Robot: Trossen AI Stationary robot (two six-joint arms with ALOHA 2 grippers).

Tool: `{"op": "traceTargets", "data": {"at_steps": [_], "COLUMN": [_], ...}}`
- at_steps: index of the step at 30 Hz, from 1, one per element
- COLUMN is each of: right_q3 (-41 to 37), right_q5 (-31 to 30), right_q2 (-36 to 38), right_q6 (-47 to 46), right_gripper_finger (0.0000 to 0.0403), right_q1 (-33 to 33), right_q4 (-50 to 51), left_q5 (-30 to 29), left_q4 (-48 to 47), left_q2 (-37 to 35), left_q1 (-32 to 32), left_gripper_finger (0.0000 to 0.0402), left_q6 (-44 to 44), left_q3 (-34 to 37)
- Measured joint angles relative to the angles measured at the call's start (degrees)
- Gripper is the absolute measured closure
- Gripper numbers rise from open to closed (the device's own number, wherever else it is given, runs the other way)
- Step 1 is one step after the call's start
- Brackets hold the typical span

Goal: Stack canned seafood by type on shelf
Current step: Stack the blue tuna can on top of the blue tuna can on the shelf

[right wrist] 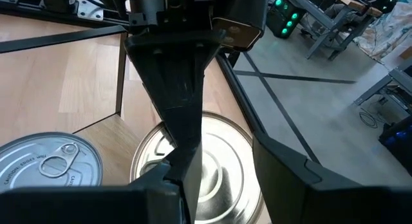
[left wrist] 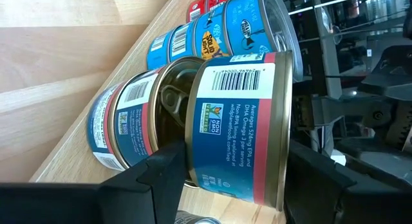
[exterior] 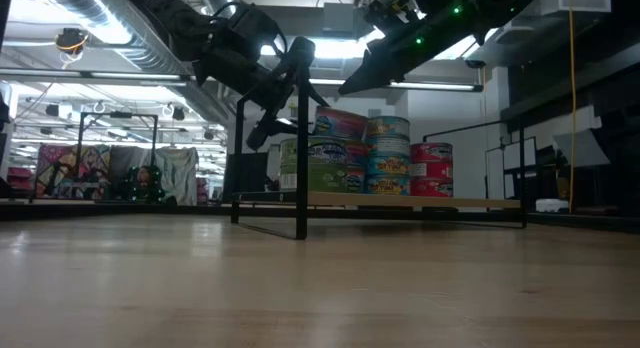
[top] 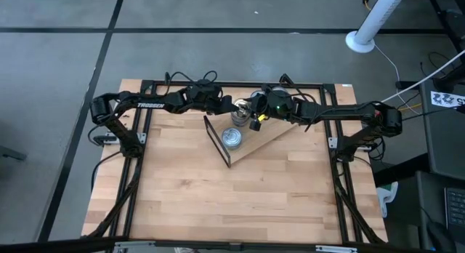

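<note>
- Blue-sided tin [left wrist: 238, 127], with a red band at one rim and a barcode on its label, sits clamped between the fingers of the left gripper [left wrist: 225, 176]. It is held just above a like-coloured tin [left wrist: 125, 130] that lies on the shelf [top: 272, 142].
- Shelf position: far centre of the table [top: 218, 195], angled, with a black wire frame [top: 216, 140] at its left end.
- In the low view, the stacked tins [exterior: 372, 153] stand in columns on the shelf board; red ones [exterior: 432, 168] are at the right.
- The right gripper [right wrist: 212, 179] hovers above a silver lid [right wrist: 222, 166]. The left arm's finger passes between its parted fingers, which close on no tin.
- Risk 1: arm contact. Both grippers occupy the same small zone over the far stacks. Any closing or lateral move by the right gripper probably strikes the left finger.
- Risk 2: misaligned release. If the held tin is let go off-centre on the tin below, it likely slides or tips.
- Risk 3: knock-on fall. The neighbouring columns stand close together, so a nudge from either finger may topple them.
- Risk 4: wrong type. The label must match the tin beneath.
</note>
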State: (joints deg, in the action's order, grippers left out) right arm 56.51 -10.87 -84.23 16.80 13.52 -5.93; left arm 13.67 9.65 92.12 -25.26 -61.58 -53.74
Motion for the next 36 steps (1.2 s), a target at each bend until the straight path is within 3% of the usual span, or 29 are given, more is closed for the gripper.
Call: {"op": "traceTargets", "data": {"at_steps": [19, 36], "right_q3": [0.0, 0.0], "right_q5": [0.0, 0.0], "right_q2": [0.0, 0.0], "right_q6": [0.02, 0.02], "right_gripper_finger": [0.0265, 0.0265], "right_q1": [0.0, 0.0], "right_q4": [0.02, 0.02], "left_q5": [0.0, 0.42], "left_q4": [0.61, 4.28], "left_q2": [0.0, 0.0], "left_q1": [-0.33, -0.39], "left_gripper_finger": [0.0182, 0.0182], "left_q6": [-0.73, 3.78], "left_q3": [0.0, 0.0]}}
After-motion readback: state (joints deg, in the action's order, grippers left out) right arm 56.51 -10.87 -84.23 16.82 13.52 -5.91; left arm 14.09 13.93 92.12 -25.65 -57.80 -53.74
